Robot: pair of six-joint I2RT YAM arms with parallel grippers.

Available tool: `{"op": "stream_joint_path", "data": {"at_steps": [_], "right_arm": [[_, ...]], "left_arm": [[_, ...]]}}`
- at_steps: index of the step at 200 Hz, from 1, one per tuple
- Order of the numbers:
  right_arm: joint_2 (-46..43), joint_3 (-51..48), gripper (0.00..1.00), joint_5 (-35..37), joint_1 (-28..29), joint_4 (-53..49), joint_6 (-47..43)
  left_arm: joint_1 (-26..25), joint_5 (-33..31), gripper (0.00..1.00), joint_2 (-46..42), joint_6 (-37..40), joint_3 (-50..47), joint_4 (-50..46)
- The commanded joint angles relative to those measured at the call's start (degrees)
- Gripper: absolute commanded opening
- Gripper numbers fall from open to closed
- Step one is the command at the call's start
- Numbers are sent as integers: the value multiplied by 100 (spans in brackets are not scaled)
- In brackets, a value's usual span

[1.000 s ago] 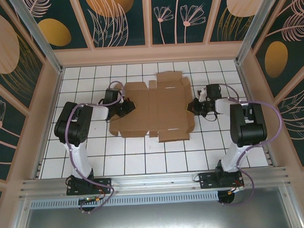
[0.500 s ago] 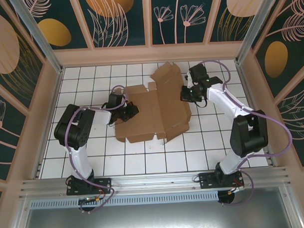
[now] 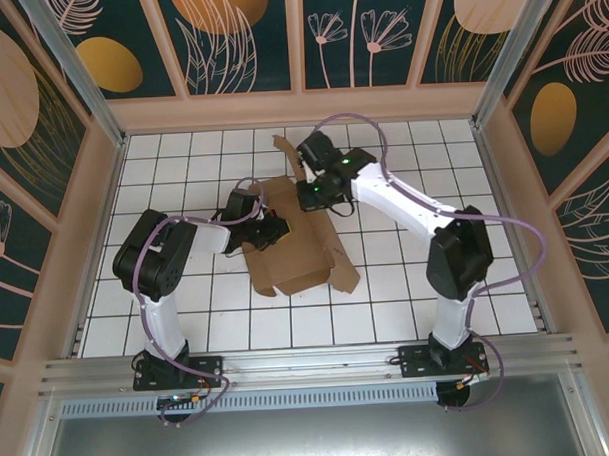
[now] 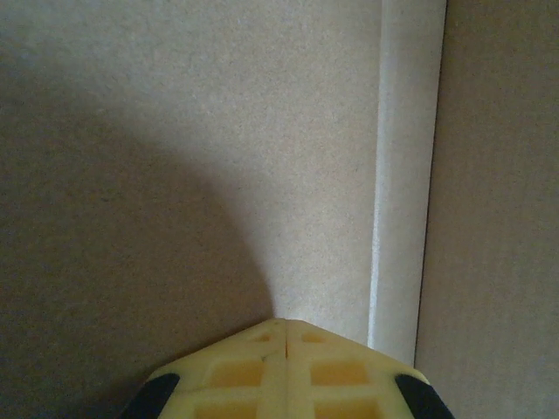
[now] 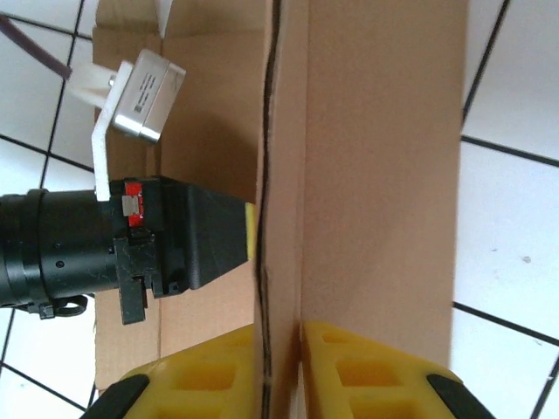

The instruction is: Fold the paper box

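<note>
Might drop the box [image 3: 301,258] flap in the middle of the surface [image 3: 417,284] by loosening the right end effector [image 5: 279,330] pinching it, with the left end effector [image 3: 275,229] pressed together, pushing down.

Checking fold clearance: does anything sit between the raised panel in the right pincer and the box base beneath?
Yes. The shut left pincer rests on the paper box beside the panel the right pincer grips, in its folding path.
</note>
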Motion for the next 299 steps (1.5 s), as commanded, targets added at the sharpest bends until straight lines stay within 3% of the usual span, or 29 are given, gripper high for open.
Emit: {"op": "stream_joint_path", "data": {"at_steps": [1, 27, 60, 107, 136, 174, 204, 236, 260, 299], "right_arm": [[225, 403, 18, 834, 40, -654, 55], [48, 485, 19, 1218, -120, -859, -124], [5, 651, 18, 2423, -154, -1240, -473], [450, 397, 13, 5341, 295, -1110, -1239], [867, -44, 15, 6764, 521, -602, -1939], [1022, -606, 17, 7255, 739, 430, -2737], [392, -1349, 17, 6965, 781, 1976, -3462], [-626, -2755, 18, 6622, 829, 4688, -5246], [-958, -3433, 18, 6472, 825, 6032, -6189], [-1228, -4018, 18, 6202, 922, 7313, -7105]], "left_arm": [[-49, 82, 0, 113, -89, -201, -296], [-49, -95, 0, -32, -46, -253, -483], [-45, -279, 0, -159, -29, -266, -598], [-45, -252, 0, -180, -56, -226, -559], [-43, -176, 0, -235, -136, -270, -457], [-44, -168, 0, -446, -184, -315, -414], [146, -223, 0, -1028, -192, -343, -386], [613, 194, 24, -1912, -559, -574, 497], [739, 538, 42, -2168, -745, -367, 1000], [746, 872, 53, -1901, -912, 282, 1273]]}}
